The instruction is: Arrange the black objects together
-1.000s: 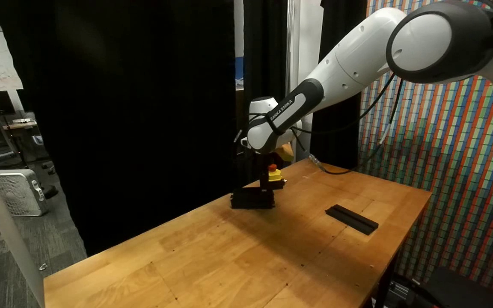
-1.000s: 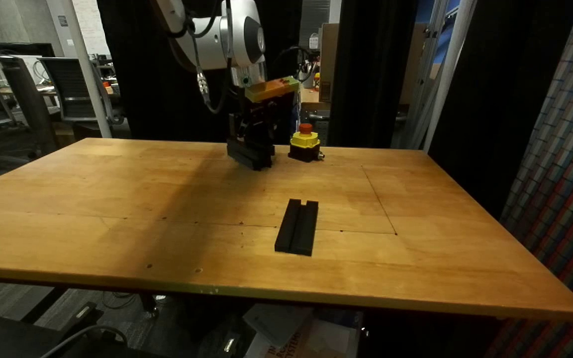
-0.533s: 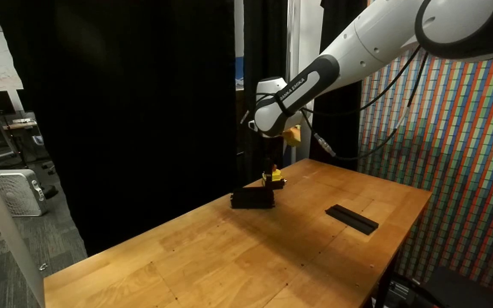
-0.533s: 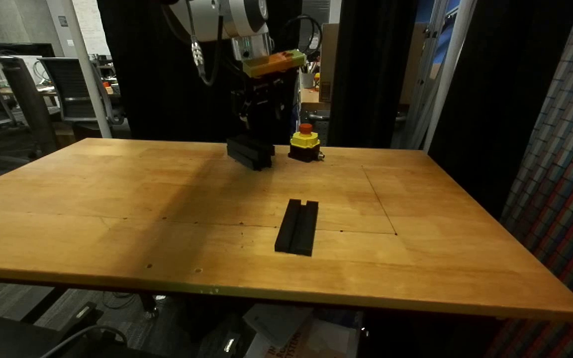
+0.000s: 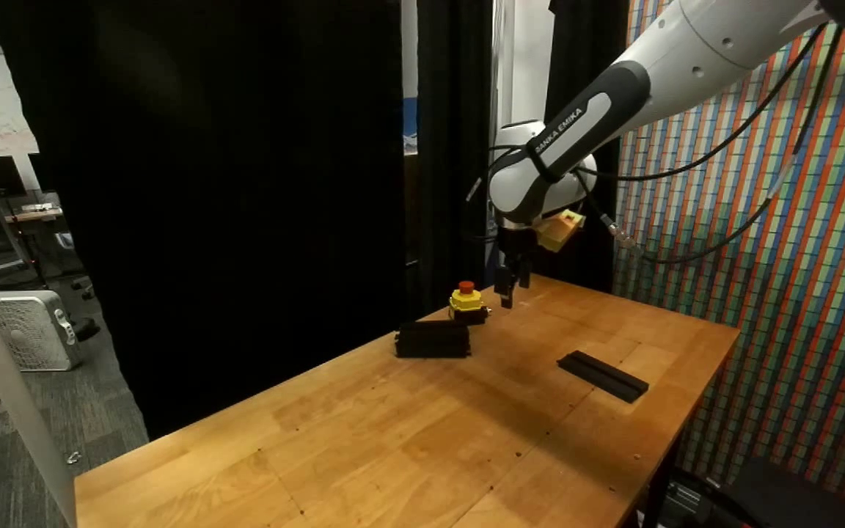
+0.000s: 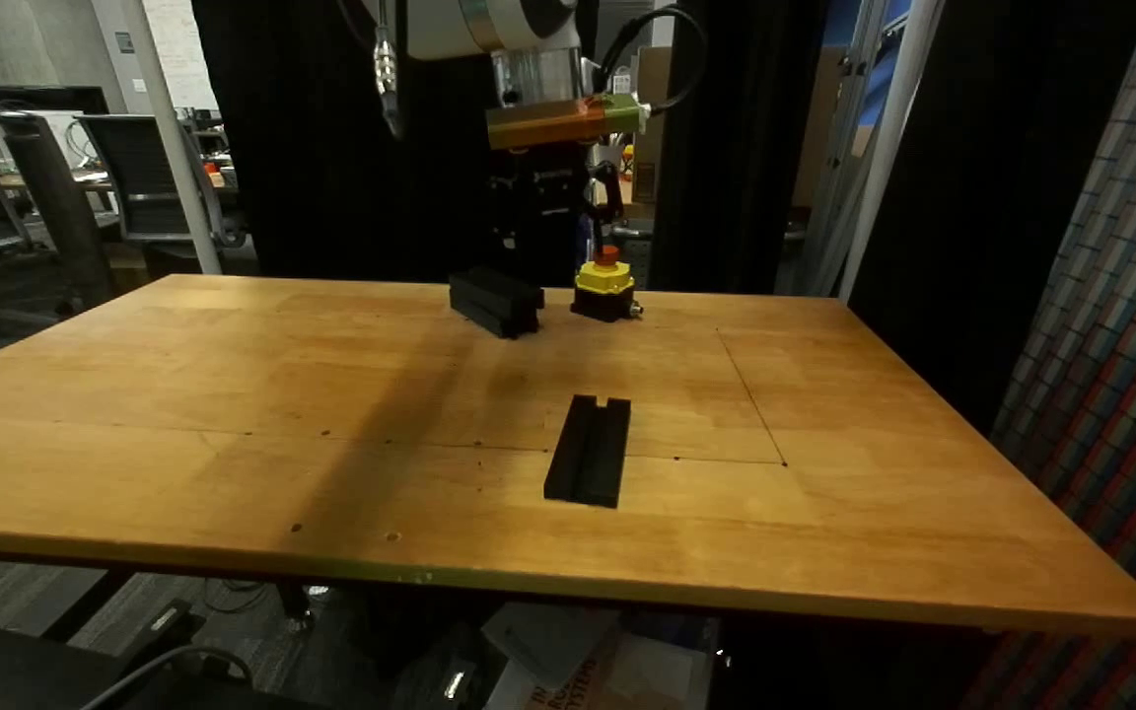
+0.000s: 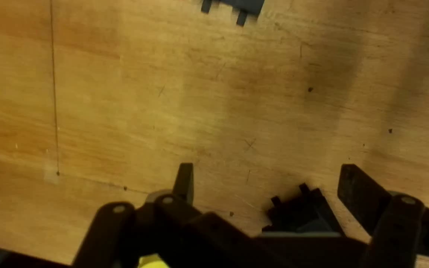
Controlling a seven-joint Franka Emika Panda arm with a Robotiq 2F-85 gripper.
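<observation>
Both exterior views: find the black stack (image 6: 495, 302) near a tabletop (image 6: 183, 473) edge, well apart from the flat black piece (image 6: 588, 454). Now has the hand (image 7: 266, 174) lifted clear of the stack, spread and empty; probably leaves that piece to fetch. Shows it whole; in the wrist view, only one end.

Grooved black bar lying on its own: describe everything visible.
The grooved black bar is long, thin and matte, perhaps plastic, with a channel running lengthwise. In the wrist view only one end shows, with two small tabs. It lies flat, groove up, on the wooden table; nothing else touches it.
</observation>
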